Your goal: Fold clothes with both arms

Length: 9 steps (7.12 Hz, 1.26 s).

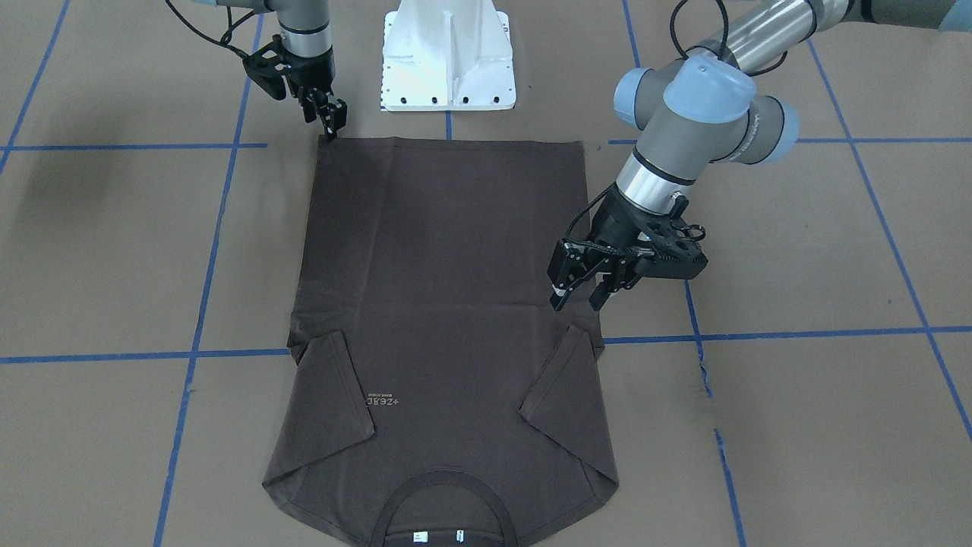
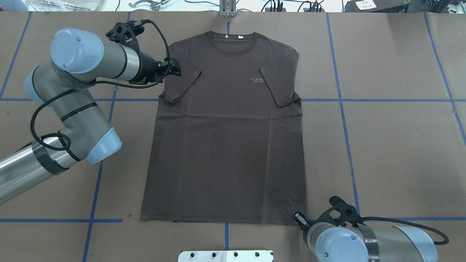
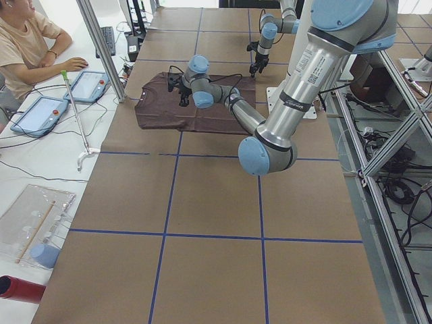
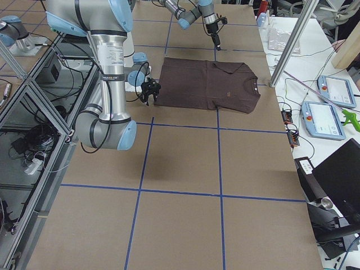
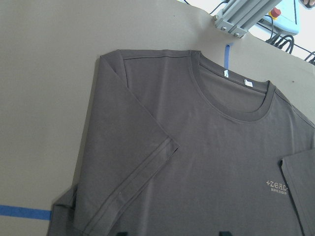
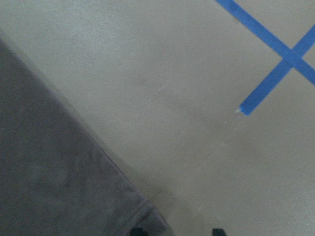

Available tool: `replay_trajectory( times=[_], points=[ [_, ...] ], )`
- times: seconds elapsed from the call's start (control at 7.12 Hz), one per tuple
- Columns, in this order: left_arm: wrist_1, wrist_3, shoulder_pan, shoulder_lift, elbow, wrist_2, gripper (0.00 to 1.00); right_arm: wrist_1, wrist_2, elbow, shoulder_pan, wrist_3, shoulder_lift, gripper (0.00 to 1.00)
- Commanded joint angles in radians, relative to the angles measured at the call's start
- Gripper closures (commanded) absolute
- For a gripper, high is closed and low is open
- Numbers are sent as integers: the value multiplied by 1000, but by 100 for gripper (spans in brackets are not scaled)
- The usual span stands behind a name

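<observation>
Brown paper (image 1: 820,251) crossed with blue tape (image 1: 797,333) covers the table, and 1 dark brown T-shirt (image 1: 448,251) lies flat on it, chest up, with the hem toward my base.

From the front camera, my left gripper (image 1: 577,302) hangs with its fingers apart over the shirt's side edge, near a folded sleeve. My right gripper (image 1: 332,125) stands at 1 hem corner.

Overhead, 2 sleeves (image 2: 184,87) are folded in onto the chest, and 2 white labels (image 2: 240,36) sit inside the collar (image 2: 233,52).

My left wrist camera shows 1 sleeve fold and my 2 tips spread.

My right wrist camera shows the hem corner (image 6: 142,209) beside 1 of my 2 spread tips, unpinched.

I judge the cloth light, limp and a little clingy, so it will sag and drag. I would pinch both layers at the hem corners and lift evenly.
</observation>
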<state>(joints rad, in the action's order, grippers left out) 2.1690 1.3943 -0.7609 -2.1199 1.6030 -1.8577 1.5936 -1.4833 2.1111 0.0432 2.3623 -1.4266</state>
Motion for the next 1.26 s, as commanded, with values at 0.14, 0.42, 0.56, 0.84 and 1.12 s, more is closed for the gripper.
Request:
replay_trajectory(
  times=[0.14,0.42,0.56,0.84,1.12],
  points=[
    [0,0,2,0,0,2,31,0,0,1,-3,0,1,99],
    [0,0,0,0,2,6,31,-1,0,-2,3,-9,0,100],
    [0,0,2,0,0,11,30,-3,-2,0,7,-15,0,100],
    [0,0,0,3,-2,11,30,-3,-3,12,30,-17,0,100],
    [0,0,2,6,-2,12,28,-1,-2,52,44,-17,0,42]
  ],
)
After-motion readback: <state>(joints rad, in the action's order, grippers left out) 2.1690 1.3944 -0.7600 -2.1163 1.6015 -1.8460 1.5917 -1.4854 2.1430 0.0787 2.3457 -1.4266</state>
